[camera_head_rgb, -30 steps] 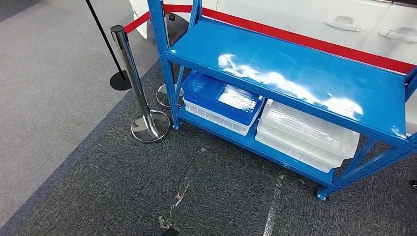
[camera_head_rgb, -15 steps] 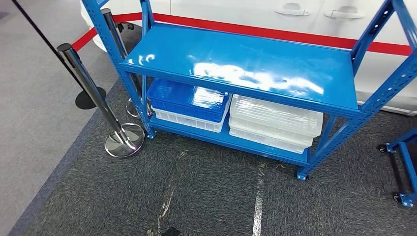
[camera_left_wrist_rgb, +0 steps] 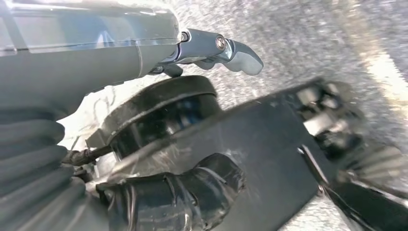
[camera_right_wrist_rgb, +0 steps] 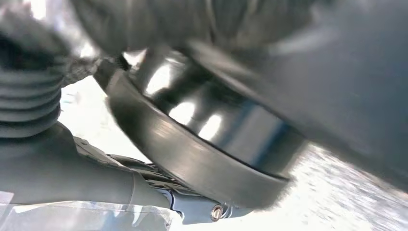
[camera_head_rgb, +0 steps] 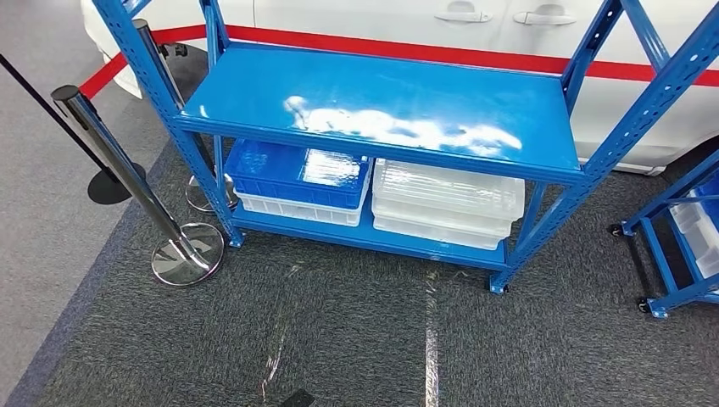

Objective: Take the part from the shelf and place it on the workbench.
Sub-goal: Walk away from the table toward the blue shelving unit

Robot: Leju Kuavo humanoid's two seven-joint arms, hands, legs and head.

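Ahead, the blue shelf [camera_head_rgb: 373,110] has swung square into view as the robot turned; both robot hands hang low, grip unclear.

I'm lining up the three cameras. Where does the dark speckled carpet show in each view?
Head view: the carpet spreads across the foreground, in front of the blue shelf rack.
Left wrist view: speckled grey beyond the left hand.
Right wrist view: a bright, blurred patch beyond the right hand.
Shared landmark: the carpet itself.
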